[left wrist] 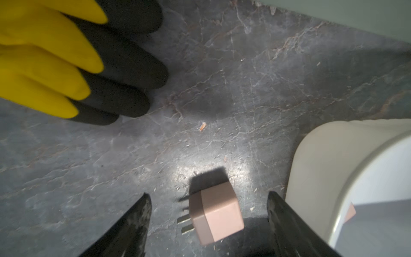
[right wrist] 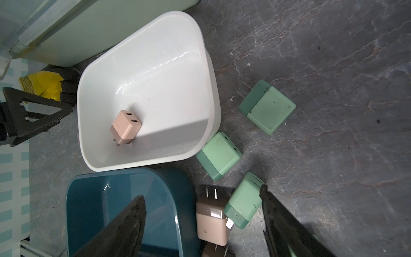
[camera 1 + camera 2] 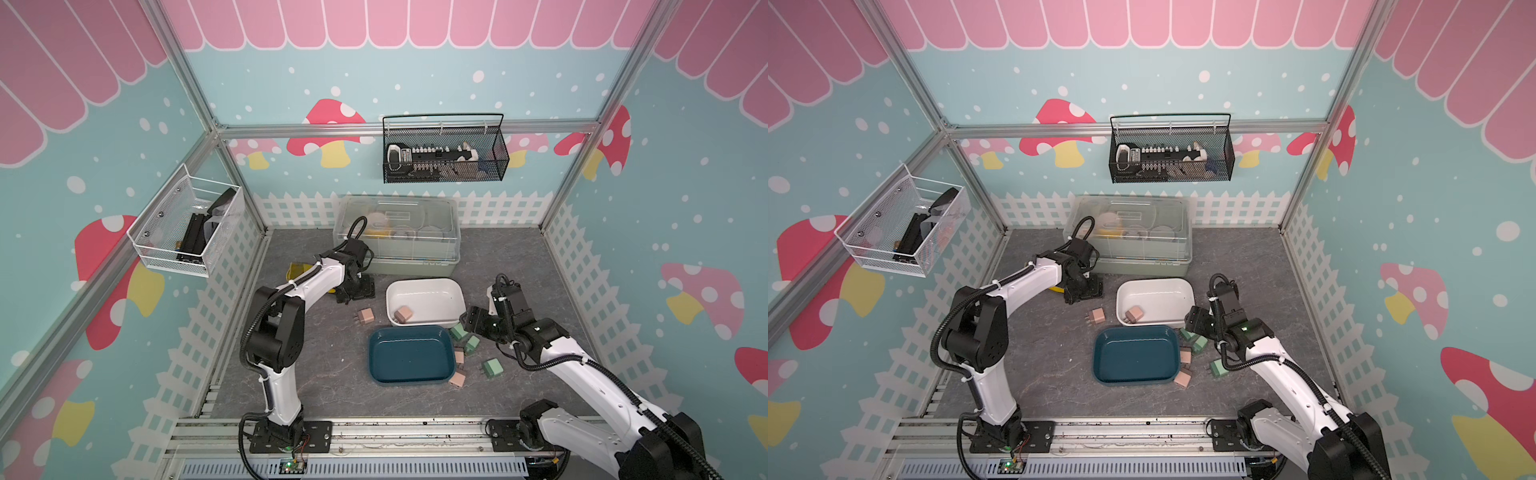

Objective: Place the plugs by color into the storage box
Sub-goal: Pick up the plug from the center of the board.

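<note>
As both jaws stand wide, the left gripper (image 1: pixel 208 194) straddles a loose tan plug (image 1: pixel 216 213) on open table (image 1: pixel 222 89) beside the white box (image 2: pixel 155 55), which holds a second tan plug (image 2: pixel 126 128). The right gripper (image 2: pixel 201 191) hangs over green plugs (image 2: pixel 219 155) crowding the empty teal box (image 2: pixel 89 200).

Whole cell is seen from high at the front in both top views, tilted down twd the back wall (image 3: pixel 415 83), approx. same framing. Grey tabletop (image 1: pixel 244 89) is viewed close-up, looking down, by each wrist cam. White tub (image 2: pixel 155 66) is shared by all four.
</note>
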